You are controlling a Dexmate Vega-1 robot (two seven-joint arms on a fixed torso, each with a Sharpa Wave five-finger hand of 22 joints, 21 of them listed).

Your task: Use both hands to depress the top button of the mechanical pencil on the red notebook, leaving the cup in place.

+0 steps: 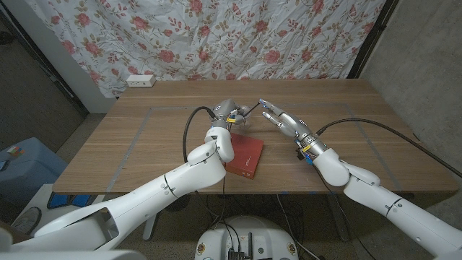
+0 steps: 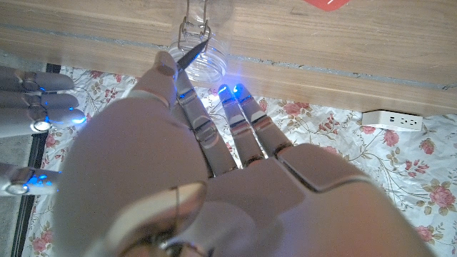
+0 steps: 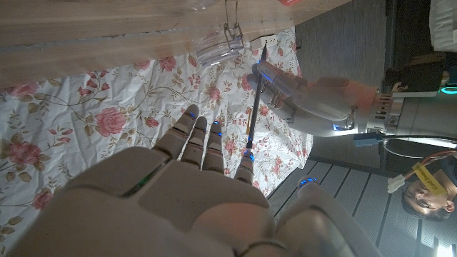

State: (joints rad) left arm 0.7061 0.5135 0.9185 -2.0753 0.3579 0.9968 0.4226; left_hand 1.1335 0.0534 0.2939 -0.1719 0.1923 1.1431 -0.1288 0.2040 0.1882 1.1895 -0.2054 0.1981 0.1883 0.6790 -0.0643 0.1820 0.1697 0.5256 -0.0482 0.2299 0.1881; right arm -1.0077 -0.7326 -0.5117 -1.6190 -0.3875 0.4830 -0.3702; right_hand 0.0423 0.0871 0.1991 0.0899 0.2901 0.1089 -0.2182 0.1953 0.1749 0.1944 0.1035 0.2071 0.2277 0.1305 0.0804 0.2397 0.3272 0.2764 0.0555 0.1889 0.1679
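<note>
The red notebook (image 1: 245,156) lies on the wooden table (image 1: 151,144) in front of both hands. My left hand (image 1: 228,113) is raised above the notebook's far end and pinches the dark, thin mechanical pencil (image 3: 254,107). The pencil slants from that hand towards my right hand (image 1: 286,123). My right hand's fingers (image 1: 266,107) are stretched out and apart, and one fingertip meets the pencil's end (image 1: 260,103). In the right wrist view my left hand (image 3: 314,98) grips the pencil near its far end. A clear cup (image 2: 198,63) with a wire clasp stands on the table just beyond the pencil's other tip (image 2: 190,54).
A white power strip (image 1: 141,81) lies at the table's back left edge, before a floral curtain (image 1: 216,29). A blue box (image 1: 22,162) sits on the floor to the left. A person (image 3: 428,191) shows at the edge of the right wrist view.
</note>
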